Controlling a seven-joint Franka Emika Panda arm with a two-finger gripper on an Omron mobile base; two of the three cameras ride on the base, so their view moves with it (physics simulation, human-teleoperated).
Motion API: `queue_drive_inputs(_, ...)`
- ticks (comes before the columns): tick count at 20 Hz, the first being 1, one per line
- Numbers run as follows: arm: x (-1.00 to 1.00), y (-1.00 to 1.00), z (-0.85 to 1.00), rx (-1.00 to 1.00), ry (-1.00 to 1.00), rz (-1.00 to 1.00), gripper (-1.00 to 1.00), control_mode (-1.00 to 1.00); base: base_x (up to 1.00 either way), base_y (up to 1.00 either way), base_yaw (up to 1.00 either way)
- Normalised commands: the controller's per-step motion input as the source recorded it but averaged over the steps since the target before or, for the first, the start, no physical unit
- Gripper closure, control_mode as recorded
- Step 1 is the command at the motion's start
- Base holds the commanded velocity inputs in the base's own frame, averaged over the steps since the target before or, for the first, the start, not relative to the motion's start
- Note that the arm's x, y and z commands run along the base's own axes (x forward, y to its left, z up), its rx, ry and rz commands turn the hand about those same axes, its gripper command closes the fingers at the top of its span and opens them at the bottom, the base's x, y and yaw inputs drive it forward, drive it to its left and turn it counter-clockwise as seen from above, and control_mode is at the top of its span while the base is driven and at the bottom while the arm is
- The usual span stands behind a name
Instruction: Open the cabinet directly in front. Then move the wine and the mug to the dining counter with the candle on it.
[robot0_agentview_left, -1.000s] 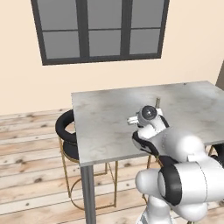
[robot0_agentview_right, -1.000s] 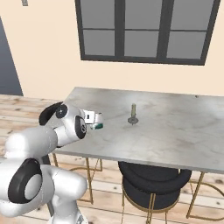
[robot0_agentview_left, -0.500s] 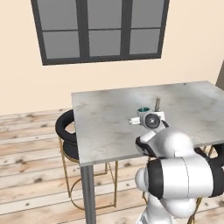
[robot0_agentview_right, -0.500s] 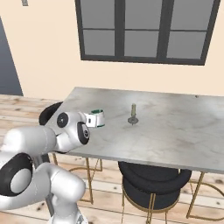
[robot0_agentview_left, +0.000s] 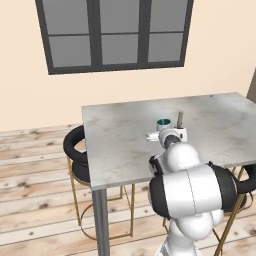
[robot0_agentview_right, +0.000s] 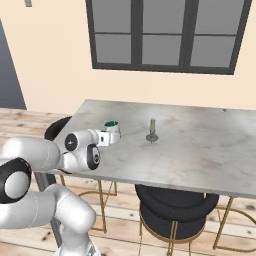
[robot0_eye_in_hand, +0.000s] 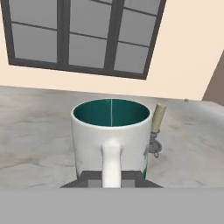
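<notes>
At the centre of the hand view stands the mug (robot0_eye_in_hand: 111, 138), upright, white outside and teal inside, its handle turned toward the camera and running down between the gripper (robot0_eye_in_hand: 112, 179), whose two dark fingertips are clamped together on that handle at the lower edge of the frame. In the left base view the mug (robot0_agentview_left: 163, 123) sits just above the white wrist, right of centre, over the dining counter (robot0_agentview_left: 120, 145); whether its base touches the marble or hangs just above it cannot be told. In the right base view it (robot0_agentview_right: 111, 128) appears left of centre, at the end of the arm that reaches in from the lower left.

Just beside the mug, to its right in all three views, stands the candle (robot0_eye_in_hand: 157, 119), a pale stick on a round grey base, upright on the marble and apart from the mug (robot0_agentview_right: 152, 129).

Black round stools with thin gold legs (robot0_agentview_right: 172, 205) are tucked under the counter. Behind, across the upper part of each frame, a dark-framed window (robot0_agentview_left: 115, 32) is set in a cream wall, and pale wooden planks (robot0_agentview_left: 30, 200) cover the floor.
</notes>
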Motion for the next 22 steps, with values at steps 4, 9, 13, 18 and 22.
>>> queue_drive_inputs(4, 0.27, -0.15, 0.00, 0.02, 0.01, 0.01, 1.00, -1.00, 0.00, 0.00, 0.00)
queue_drive_inputs(9, 0.33, -0.31, 0.00, 0.05, 0.03, 0.04, 1.00, -1.00, 0.00, 0.00, 0.00)
queue_drive_inputs(13, 0.24, -0.31, -0.06, 0.05, 0.02, 0.05, 1.00, -1.00, 0.00, 0.00, 0.00)
queue_drive_inputs(18, 0.02, -0.21, -0.33, 0.00, 0.00, 0.05, -1.00, -1.00, 0.00, 0.00, 0.00)
queue_drive_inputs(22, 0.00, 0.00, -0.03, 0.00, 0.00, 0.00, -1.00, -1.00, 0.00, 0.00, 0.00)
